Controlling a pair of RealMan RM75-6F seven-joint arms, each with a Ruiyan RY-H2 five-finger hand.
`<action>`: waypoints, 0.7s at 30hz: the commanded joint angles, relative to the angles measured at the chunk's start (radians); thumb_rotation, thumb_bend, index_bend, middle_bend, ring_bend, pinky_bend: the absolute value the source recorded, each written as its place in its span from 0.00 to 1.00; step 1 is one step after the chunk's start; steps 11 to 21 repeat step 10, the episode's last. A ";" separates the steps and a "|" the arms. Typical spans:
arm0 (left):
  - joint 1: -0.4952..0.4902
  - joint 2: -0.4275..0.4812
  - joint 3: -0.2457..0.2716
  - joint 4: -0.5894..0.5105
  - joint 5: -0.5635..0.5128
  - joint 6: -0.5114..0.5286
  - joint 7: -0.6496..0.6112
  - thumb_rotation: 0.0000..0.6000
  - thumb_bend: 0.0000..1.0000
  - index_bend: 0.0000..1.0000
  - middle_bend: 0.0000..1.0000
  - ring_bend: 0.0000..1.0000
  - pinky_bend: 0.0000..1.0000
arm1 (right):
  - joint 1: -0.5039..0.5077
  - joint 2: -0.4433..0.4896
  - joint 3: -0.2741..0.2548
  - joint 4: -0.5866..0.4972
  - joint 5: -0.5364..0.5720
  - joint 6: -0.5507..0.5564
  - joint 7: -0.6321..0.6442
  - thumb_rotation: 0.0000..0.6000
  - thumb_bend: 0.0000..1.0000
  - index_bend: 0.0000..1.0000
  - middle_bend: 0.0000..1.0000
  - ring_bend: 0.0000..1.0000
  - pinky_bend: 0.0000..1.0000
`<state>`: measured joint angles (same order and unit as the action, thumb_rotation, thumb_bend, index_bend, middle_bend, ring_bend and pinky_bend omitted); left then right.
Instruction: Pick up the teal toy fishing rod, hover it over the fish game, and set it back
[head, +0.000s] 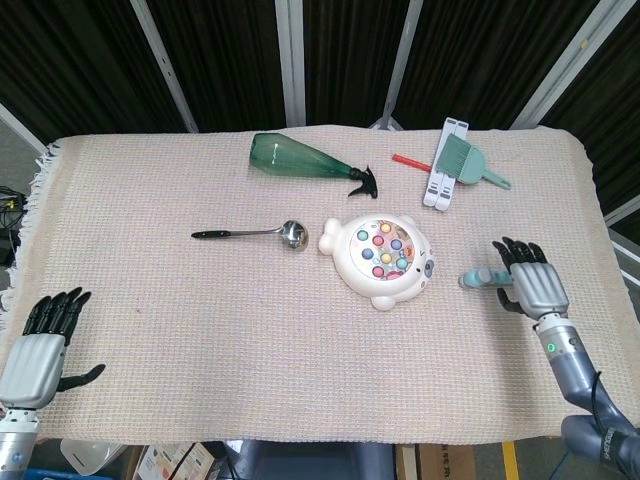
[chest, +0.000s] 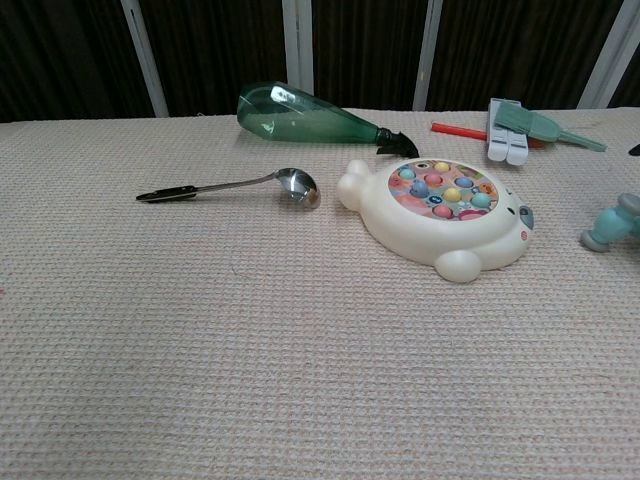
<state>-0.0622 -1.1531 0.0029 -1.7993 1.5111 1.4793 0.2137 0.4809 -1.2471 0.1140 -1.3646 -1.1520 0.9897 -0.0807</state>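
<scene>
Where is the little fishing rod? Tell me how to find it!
Find the white fish game with colourful fish in the middle of the beige cloth. Look just to its right, near the right hand: the fishing rod lies there, a short, chunky, pale teal stick.

A beige woven cloth with a fringed left edge (head: 150, 290) covered the table. Behind the cloth hung black pleated curtains (head: 80, 60), crossed by slanting grey metal posts (head: 165, 65). Below the cloth's near edge sat cardboard boxes (head: 170, 462) on the floor.
</scene>
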 joint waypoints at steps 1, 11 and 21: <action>0.003 -0.002 -0.001 0.004 0.000 0.005 0.001 1.00 0.11 0.00 0.00 0.00 0.00 | -0.102 0.016 0.006 -0.069 -0.080 0.198 0.082 1.00 0.47 0.06 0.10 0.07 0.07; 0.011 -0.011 0.004 0.017 0.005 0.015 0.011 1.00 0.11 0.00 0.00 0.00 0.00 | -0.284 -0.015 -0.079 -0.101 -0.256 0.522 0.087 1.00 0.47 0.06 0.10 0.04 0.07; 0.011 -0.011 0.004 0.017 0.005 0.015 0.011 1.00 0.11 0.00 0.00 0.00 0.00 | -0.284 -0.015 -0.079 -0.101 -0.256 0.522 0.087 1.00 0.47 0.06 0.10 0.04 0.07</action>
